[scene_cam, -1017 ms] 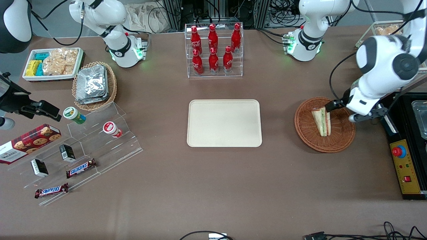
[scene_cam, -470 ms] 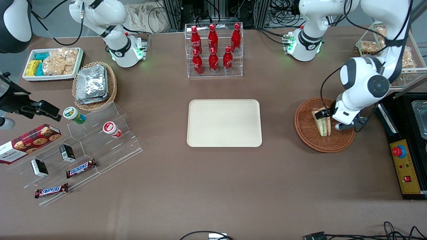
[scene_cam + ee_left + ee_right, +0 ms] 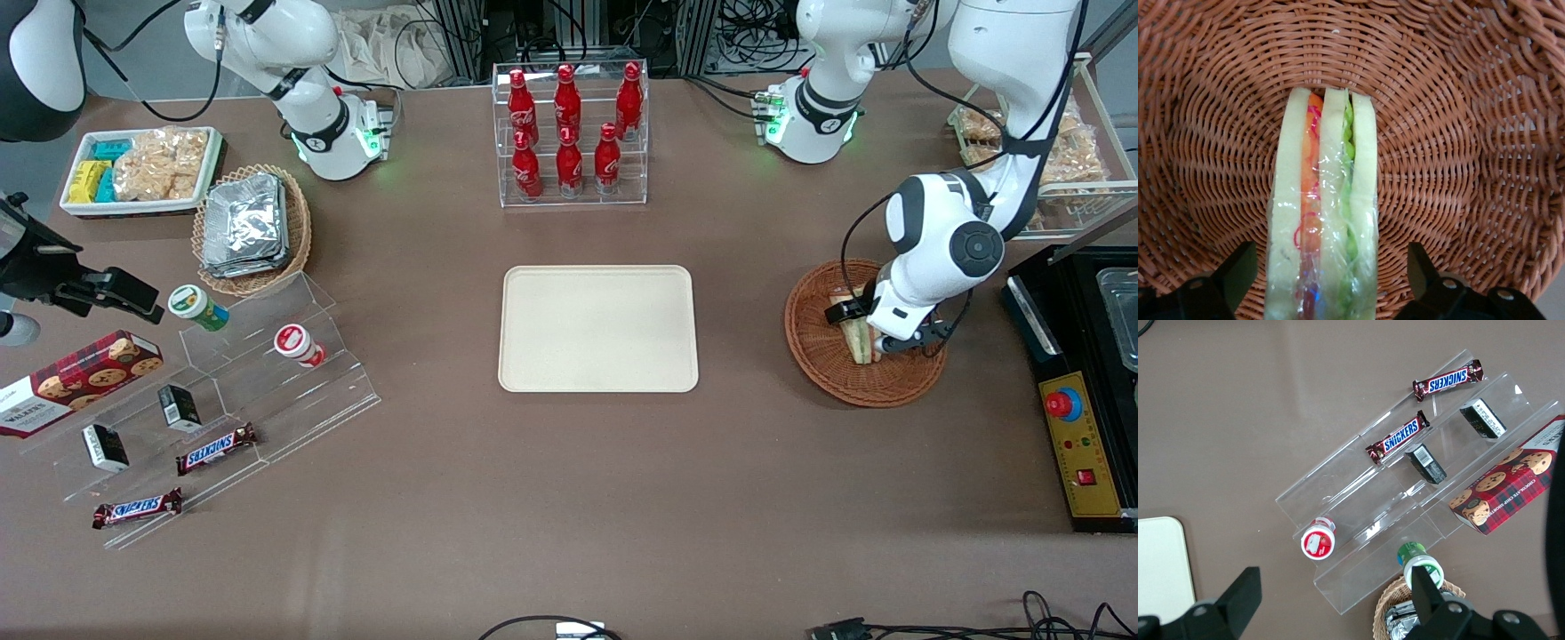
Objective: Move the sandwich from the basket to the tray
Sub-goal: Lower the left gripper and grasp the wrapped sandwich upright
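Wrist view: tool (image 3: 1326, 280) fingers open, straddling sandwich (image 3: 1325, 213) in basket (image 3: 1458, 133).

The light is bright and even, coming from above. Shadows on the bench (image 3: 569, 498) are soft and small. The wrap on the sandwich (image 3: 1323, 220) shines with little white glints. The gripper (image 3: 1327, 283) fingers (image 3: 1238, 270) look dark and a bit blurry up close.

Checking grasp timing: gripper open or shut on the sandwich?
Open. The gripper is low in the basket, its fingers straddling the sandwich with gaps either side.
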